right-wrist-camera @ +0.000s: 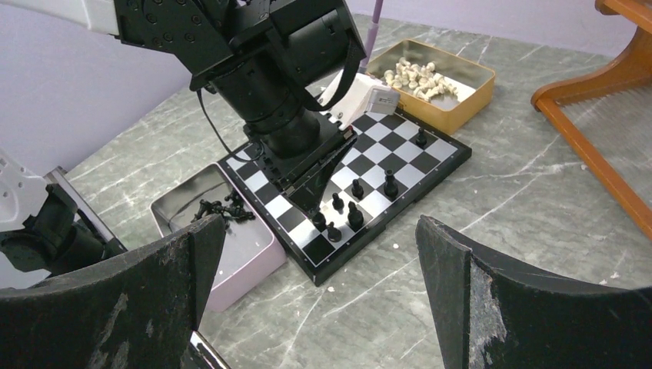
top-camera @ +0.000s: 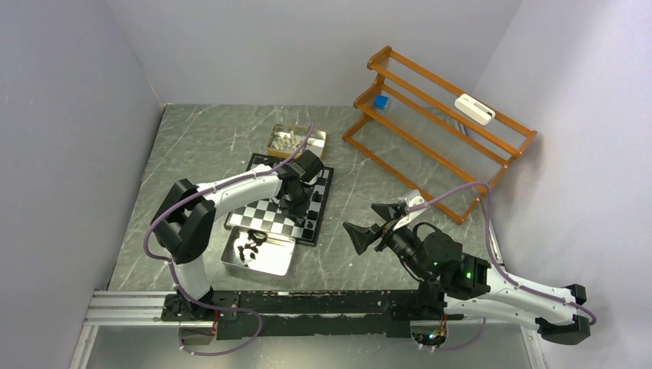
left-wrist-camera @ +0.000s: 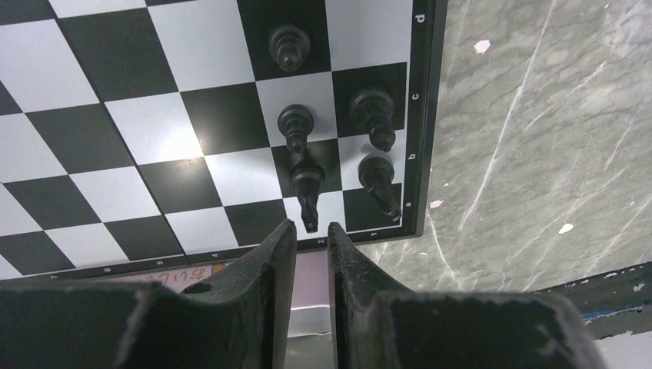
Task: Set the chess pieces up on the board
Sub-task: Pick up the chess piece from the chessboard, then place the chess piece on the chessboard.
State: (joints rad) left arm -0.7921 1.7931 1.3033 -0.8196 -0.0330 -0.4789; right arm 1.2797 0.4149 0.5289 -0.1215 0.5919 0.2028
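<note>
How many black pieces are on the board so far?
7 black pieces: five clustered in the board's corner at the left gripper, two more farther up the board. The arm may hide others.

Left pincer (right-wrist-camera: pixel 317 209) tips down among black pieces (right-wrist-camera: pixel 356 217) near board (right-wrist-camera: pixel 442 154) corner; white pieces (right-wrist-camera: pixel 415 74) in gold tin (right-wrist-camera: pixel 455 115).

Most of the board (left-wrist-camera: pixel 146 127) is bare, with room to come down. Black pieces (left-wrist-camera: pixel 296 127) crowd one corner. The left arm (top-camera: pixel 238 187) hangs over the board. A silver tray (right-wrist-camera: pixel 246 261) sits right against its near edge.
</note>
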